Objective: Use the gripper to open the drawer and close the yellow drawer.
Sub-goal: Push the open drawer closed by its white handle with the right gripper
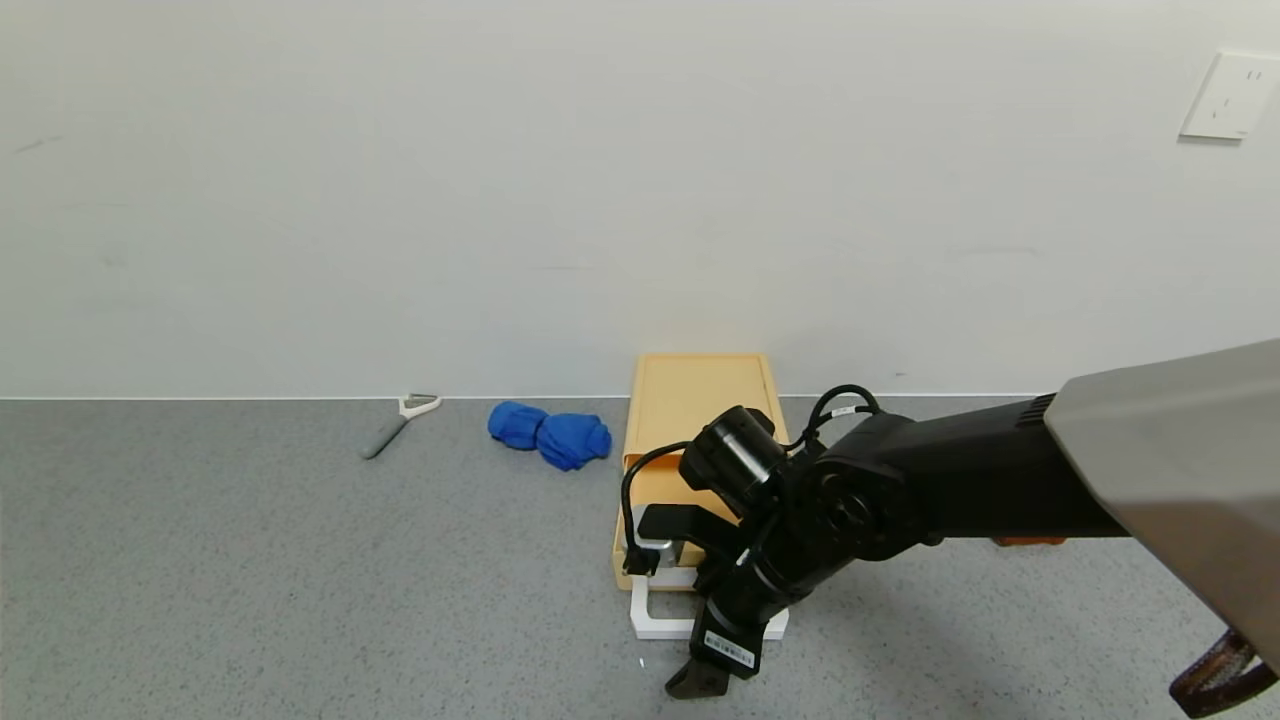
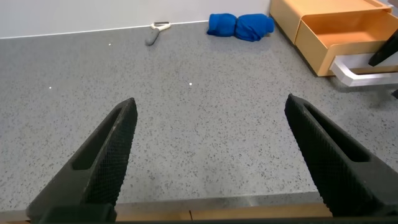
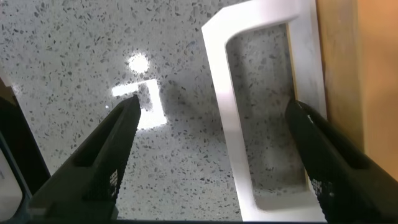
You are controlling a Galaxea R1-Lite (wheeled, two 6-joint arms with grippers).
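the drawer (image 1: 690,440) sits against the back edge of the desk, right of centre, its tray slid partly out toward you and its white handle (image 1: 655,615) leading. its long axis runs back edge to front edge. your right gripper (image 3: 211,155) hangs over that handle with fingers spread, holding nothing; one finger sits outside the loop, the other by the tray front. the drawer lies behind the gripper, so closing looks like a push straight toward the wall. the left gripper (image 2: 211,155), also released, is parked high toward the left side.
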